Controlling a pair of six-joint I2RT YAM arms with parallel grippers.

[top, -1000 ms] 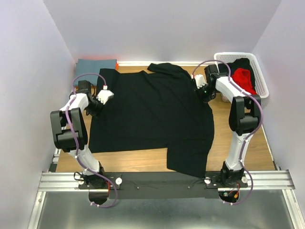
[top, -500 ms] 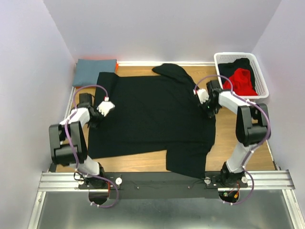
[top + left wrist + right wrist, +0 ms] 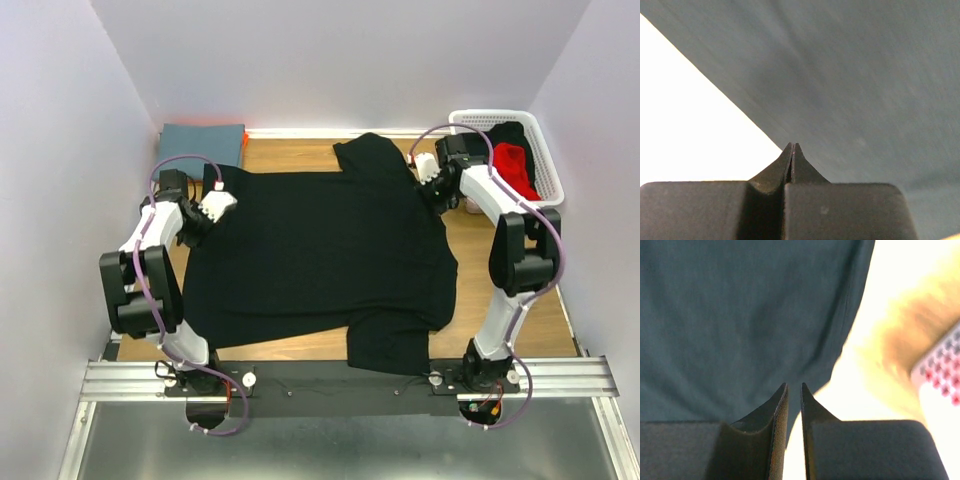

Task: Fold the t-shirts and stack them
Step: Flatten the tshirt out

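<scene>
A large black t-shirt (image 3: 320, 250) lies spread over most of the wooden table (image 3: 438, 299), its far edge pulled straight between the two arms. My left gripper (image 3: 207, 215) is at the shirt's left edge. In the left wrist view its jaws (image 3: 792, 145) are pressed together right at the edge of the dark cloth (image 3: 865, 75). My right gripper (image 3: 433, 188) is at the shirt's far-right sleeve. Its jaws (image 3: 793, 385) stand a narrow slit apart, with the hem of the cloth (image 3: 740, 315) running into them.
A folded slate-blue t-shirt (image 3: 203, 142) lies at the back left corner. A white mesh basket (image 3: 547, 160) at the back right holds a red t-shirt (image 3: 512, 165) and a black one (image 3: 505, 135). The basket is close behind my right gripper. Walls enclose three sides.
Both arms swung toward the near side, then out to the back again. The black shirt went with them; its near hem and far edge now lie nearer the arm bases.
</scene>
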